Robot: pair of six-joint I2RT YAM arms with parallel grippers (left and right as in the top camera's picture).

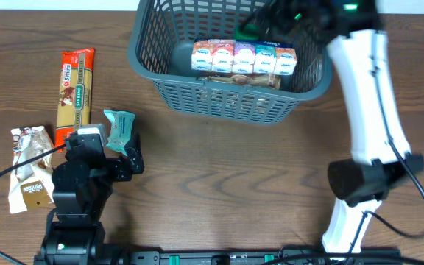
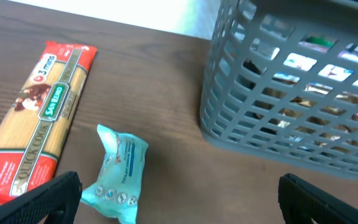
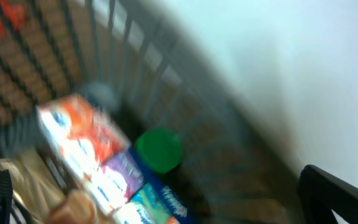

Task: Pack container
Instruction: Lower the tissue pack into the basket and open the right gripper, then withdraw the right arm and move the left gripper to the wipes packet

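Note:
The container (image 1: pixel 227 99) is a dark grey-blue slotted basket at the back centre of the table, also visible in the left wrist view (image 2: pixel 297 81). Inside it lie a row of small colourful cartons (image 1: pixel 243 57), a brown packet (image 1: pixel 241 78) and a green-topped item (image 3: pixel 159 149). My right gripper (image 3: pixel 166 205) hangs open over the basket's right inside, holding nothing; that view is blurred. A teal wipes packet (image 2: pixel 117 171) lies on the table just ahead of my open left gripper (image 2: pixel 179 208), near its left finger (image 2: pixel 48 199) and not held.
A red-and-tan spaghetti pack (image 1: pixel 74 85) lies left of the teal packet (image 1: pixel 118 126). A white-and-brown snack packet (image 1: pixel 29 173) sits at the left edge. The right arm (image 1: pixel 370 110) stretches along the table's right side to the basket.

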